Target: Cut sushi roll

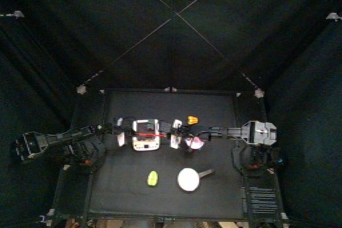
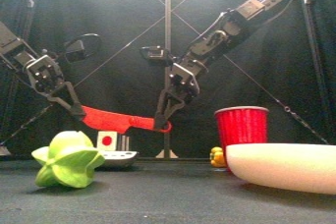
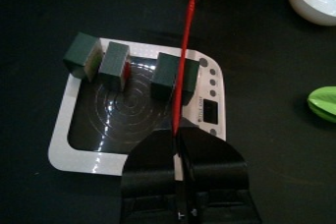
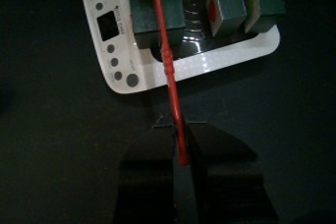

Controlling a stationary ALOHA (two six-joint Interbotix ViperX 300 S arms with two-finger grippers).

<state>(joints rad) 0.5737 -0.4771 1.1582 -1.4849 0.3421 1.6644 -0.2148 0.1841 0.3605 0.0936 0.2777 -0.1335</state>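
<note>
A sushi roll, dark green with a red core in one piece and a green core in another, lies in three pieces (image 3: 112,63) on a white toy cooktop. It also shows in the right wrist view (image 4: 230,2). A thin red knife (image 2: 125,122) hangs level above the cooktop, held at both ends. My left gripper (image 2: 75,108) is shut on one end. My right gripper (image 2: 167,122) is shut on the other end. In the left wrist view the knife (image 3: 187,61) runs across the cooktop over the piece set apart (image 3: 171,74). In the top view the knife (image 1: 158,132) spans the cooktop.
A green star-shaped object (image 2: 69,159) lies at the front left. A white pan (image 2: 282,167) sits at the front right, a red cup (image 2: 241,128) behind it. A small yellow thing (image 2: 217,155) lies beside the cup.
</note>
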